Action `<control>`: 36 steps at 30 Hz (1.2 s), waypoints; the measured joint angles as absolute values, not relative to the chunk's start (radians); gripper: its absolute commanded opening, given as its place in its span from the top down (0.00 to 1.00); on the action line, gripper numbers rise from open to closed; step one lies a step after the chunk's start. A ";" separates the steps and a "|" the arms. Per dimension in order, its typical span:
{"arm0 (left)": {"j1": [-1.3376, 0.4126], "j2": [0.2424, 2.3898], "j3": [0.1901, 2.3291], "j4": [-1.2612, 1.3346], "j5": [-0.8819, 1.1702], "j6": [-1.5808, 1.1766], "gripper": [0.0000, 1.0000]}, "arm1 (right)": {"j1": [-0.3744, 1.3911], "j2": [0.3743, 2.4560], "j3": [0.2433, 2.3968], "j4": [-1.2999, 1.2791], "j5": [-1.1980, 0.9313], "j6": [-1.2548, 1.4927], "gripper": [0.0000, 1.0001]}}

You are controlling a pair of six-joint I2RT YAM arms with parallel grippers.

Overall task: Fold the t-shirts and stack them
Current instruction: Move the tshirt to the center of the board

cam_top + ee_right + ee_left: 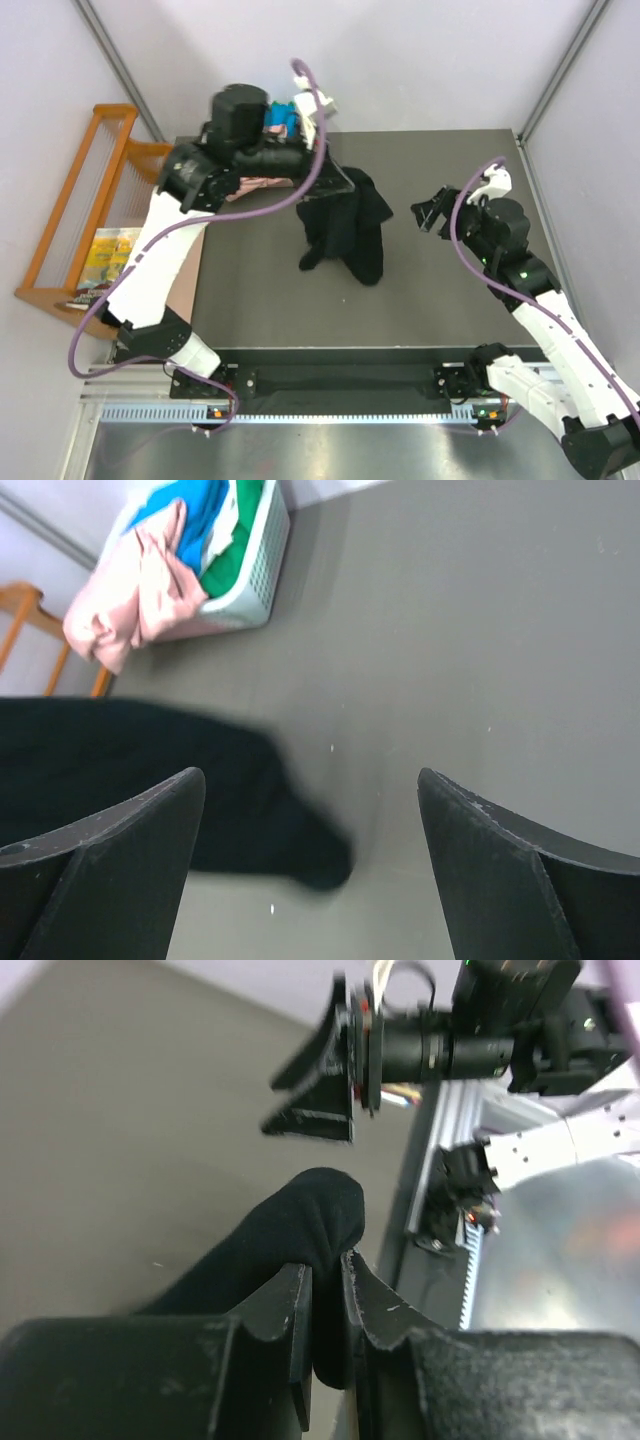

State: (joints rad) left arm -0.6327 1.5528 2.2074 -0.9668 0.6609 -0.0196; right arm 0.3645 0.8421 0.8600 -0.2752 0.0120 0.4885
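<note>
The white bin (255, 575) holds the pink shirt (130, 600), blue shirt (195, 510) and green shirt (235, 555), while right of it the left jaws pinch the black shirt (345, 230) over the counter (450, 290), and farther right the right jaws gape wide.

Both arms have white shells on their long links and black housings at the joints. A purple cable (300, 72) runs along the left arm (160, 250). A second purple cable (455, 222) loops beside the right arm (545, 310), which carries small green lights (521, 270). The left end effector (325, 1270) has black, scuffed fingers with thin upright tips. The right end effector (310, 780) has two broad black wedge fingers, dusty at the edges. The black bases (190, 383) are bolted to a toothed silver rail (330, 411) along the table's near edge.
</note>
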 measured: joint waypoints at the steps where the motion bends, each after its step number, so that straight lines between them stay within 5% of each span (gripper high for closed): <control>1: -0.656 1.563 2.194 -0.980 0.656 -0.020 0.96 | 0.364 0.830 0.855 -0.272 0.022 0.492 0.12; 14: -1.007 1.766 2.474 -1.009 0.419 0.081 1.00 | 0.364 0.751 0.825 -0.254 0.130 0.498 0.10; 21: -1.005 1.795 2.509 -0.991 0.350 0.081 1.00 | 0.364 0.695 0.824 -0.255 0.181 0.489 0.07; 36: -0.490 1.649 1.353 -1.007 0.402 0.192 1.00 | 0.364 0.685 0.825 -0.298 0.211 0.463 0.01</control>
State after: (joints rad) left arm -0.4900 1.6489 1.3529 -1.0065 0.4019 0.1917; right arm 0.3645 0.6853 0.8246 -0.2977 0.2111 0.4629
